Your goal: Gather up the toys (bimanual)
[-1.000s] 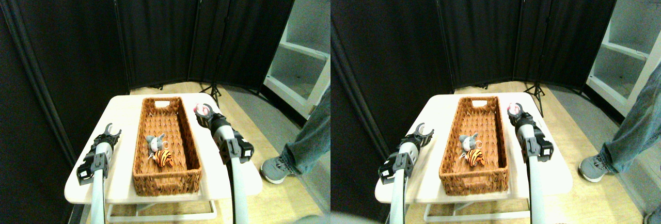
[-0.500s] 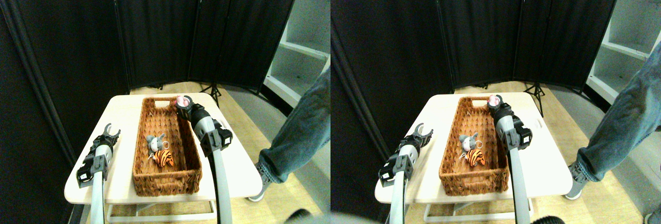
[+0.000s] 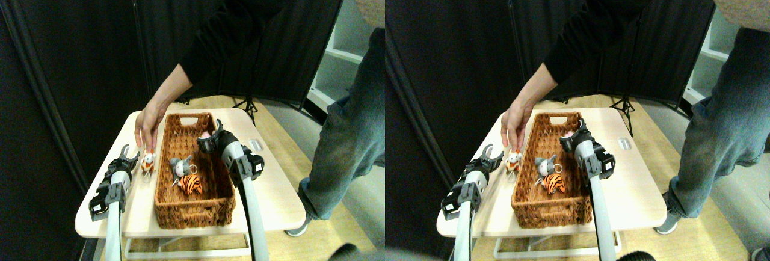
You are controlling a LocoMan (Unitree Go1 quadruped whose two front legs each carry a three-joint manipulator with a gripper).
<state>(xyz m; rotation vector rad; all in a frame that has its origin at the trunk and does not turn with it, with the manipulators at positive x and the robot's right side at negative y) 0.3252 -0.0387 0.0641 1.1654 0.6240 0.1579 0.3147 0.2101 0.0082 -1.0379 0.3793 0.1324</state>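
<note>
Inside the basket [image 3: 194,210]: grey toy [image 3: 181,166] and tiger toy [image 3: 192,183], tiger lying crosswise. Left of basket on desk [image 3: 274,204]: small white toy [image 3: 147,162] upright under person's hand [image 3: 147,122]. Left fingers [image 3: 127,154] spread apart. Right fingers [image 3: 207,139] clamped on pink toy [image 3: 204,135] over basket.

Orange/blk-striped tiger [image 3: 191,184], grey toy [image 3: 180,166], brown basket [image 3: 163,198].

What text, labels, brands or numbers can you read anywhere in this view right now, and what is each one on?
None can be read.
The wicker basket, the table, and the grey toy and tiger toy carry no visible writing.
The small pale object on the table right of the basket might bear a mark, but it is too small and blurred to tell.
The shelves show no labels.
</note>
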